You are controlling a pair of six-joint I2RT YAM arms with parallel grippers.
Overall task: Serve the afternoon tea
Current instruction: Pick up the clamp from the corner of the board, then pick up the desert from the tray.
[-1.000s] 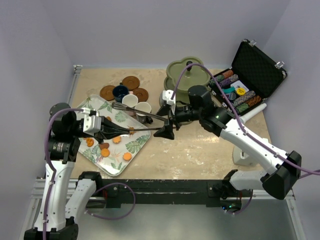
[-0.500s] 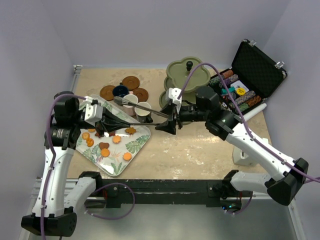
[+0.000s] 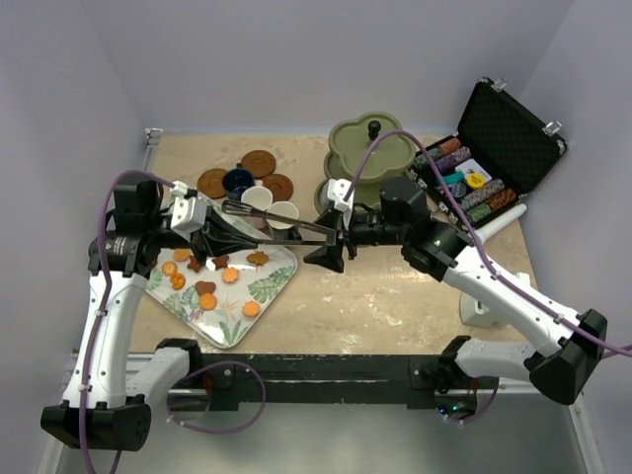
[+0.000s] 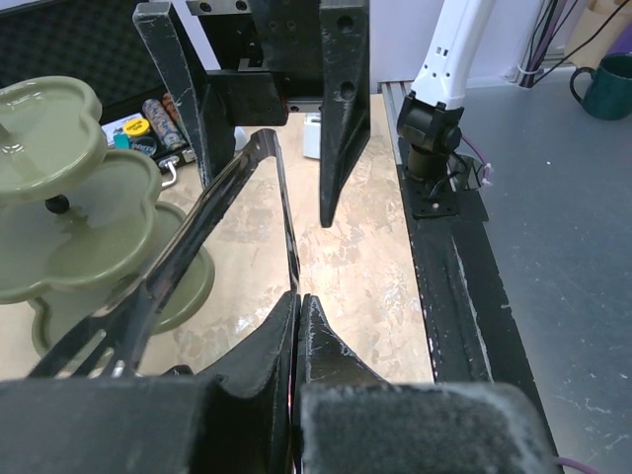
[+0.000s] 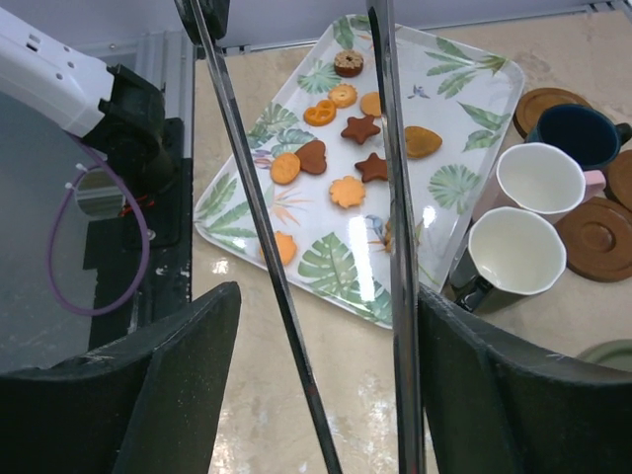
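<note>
A pair of metal tongs point(image 3: 286, 225) spans the gap between my two grippers above the table. My left gripper point(image 3: 245, 243) point(image 4: 298, 296) is shut on one thin arm of the tongs point(image 4: 281, 197). My right gripper point(image 3: 329, 237) point(image 5: 328, 296) stands open with both tong arms point(image 5: 262, 227) between its fingers; one arm lies against the right finger point(image 5: 474, 375). Orange and brown biscuits point(image 5: 346, 128) lie on the leaf-patterned tray point(image 5: 464, 69). Three cups point(image 5: 541, 178) stand beside brown saucers point(image 5: 597, 237). The olive-green stand point(image 3: 370, 148) is behind my right gripper.
An open black case of poker chips point(image 3: 494, 148) stands at the back right. The tray's corner point(image 3: 286, 272) lies under the tongs. The cups point(image 3: 272, 207) and saucers point(image 3: 259, 161) crowd the back left. A white arm mount point(image 3: 479, 296) is at the right.
My left gripper has moved toward the back over the tray, taking its end of the tongs along. The right gripper's fingers narrowed a little around the tongs.
</note>
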